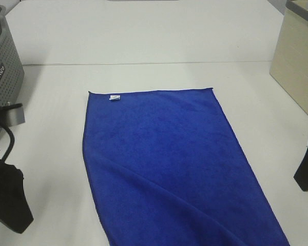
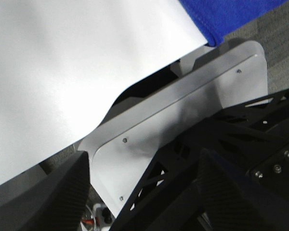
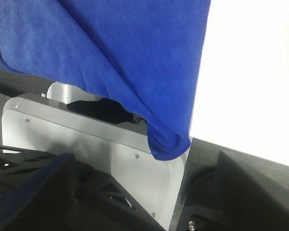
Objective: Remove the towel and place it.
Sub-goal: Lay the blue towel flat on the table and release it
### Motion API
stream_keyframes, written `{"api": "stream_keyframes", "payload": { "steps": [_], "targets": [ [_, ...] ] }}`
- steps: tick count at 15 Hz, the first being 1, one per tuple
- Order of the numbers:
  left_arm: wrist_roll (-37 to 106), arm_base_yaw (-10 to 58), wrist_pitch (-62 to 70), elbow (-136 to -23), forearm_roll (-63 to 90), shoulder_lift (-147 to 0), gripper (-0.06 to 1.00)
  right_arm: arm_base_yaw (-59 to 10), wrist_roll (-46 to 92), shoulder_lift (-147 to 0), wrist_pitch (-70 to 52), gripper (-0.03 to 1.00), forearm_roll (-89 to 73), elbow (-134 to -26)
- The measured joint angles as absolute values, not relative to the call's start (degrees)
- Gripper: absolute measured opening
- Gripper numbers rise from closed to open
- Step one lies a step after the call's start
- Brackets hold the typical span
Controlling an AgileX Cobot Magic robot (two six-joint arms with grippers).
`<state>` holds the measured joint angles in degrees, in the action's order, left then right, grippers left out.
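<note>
Lying flat on the table (image 1: 51, 102): towel (image 1: 169, 164), white tag (image 1: 113, 98) toward table's far side, near end hanging over table's front edge. By that edge, left gripper (image 2: 144, 197) and right gripper (image 3: 144, 197) both released, empty.

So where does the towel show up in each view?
Exterior high: the towel lies spread flat mid-picture and runs off the bottom edge.
Left wrist: only a blue corner shows, in the picture's upper right, at the edge of the table.
Right wrist: it fills the upper picture and drapes over the table edge, one corner hanging.
Shared landmark: the white table under it in all three.
</note>
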<state>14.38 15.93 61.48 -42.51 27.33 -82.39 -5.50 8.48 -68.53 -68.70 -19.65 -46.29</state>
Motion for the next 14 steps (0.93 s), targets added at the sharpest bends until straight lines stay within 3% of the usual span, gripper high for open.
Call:
{"api": "stream_keyframes", "payload": {
  "steps": [10,14],
  "targets": [
    [8.14,15.93,55.12,-48.76,22.80,-76.78,0.62,-4.64,8.54,-78.44,-66.98,0.77,-18.05,-62.28],
    [4.07,13.12,55.23,-55.63,16.10,-76.83,0.62,5.96,17.65,-84.80,-67.21,0.77,-28.02,-66.29]
  ]
}}
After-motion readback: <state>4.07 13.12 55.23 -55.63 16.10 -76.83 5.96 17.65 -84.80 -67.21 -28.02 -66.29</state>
